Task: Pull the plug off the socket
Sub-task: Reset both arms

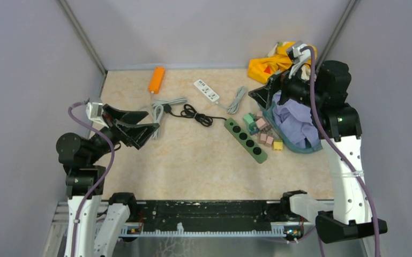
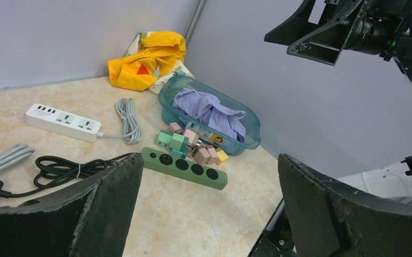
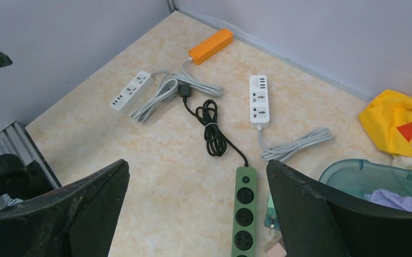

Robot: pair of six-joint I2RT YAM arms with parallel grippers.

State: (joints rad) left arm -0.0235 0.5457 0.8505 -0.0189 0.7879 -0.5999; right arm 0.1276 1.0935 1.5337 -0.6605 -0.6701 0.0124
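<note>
Strips and cables lie scattered over the marbled desk. The green power strip (image 1: pixel 245 140) sits slantwise right of the middle, its round sockets bare, and its black cord (image 1: pixel 195 114) runs in a bundled loop toward the left. The cord ends in the black plug (image 1: pixel 167 108), which rests among the loops of grey cable (image 1: pixel 163 101) left of the middle toward the far edge. The plug sits in no socket. An orange strip (image 1: pixel 156 79) lies at the far edge near the far left corner, a white strip (image 1: pixel 206 90) lies mid-desk near the far edge, and a second white strip (image 3: pixel 131 91) lies toward the left edge. A teal bin (image 2: pixel 164 105) holding purple cloth (image 1: pixel 294 120) stands at the right edge, with small coloured blocks (image 1: pixel 262 131) between it and the green strip. Yellow cloth (image 1: pixel 268 64) fills the far right corner. The left gripper (image 1: pixel 153 120) hovers above the left edge, fingers spread wide and holding nothing. The right gripper (image 1: pixel 256 99) hangs above the bin, likewise spread and bare.
</note>
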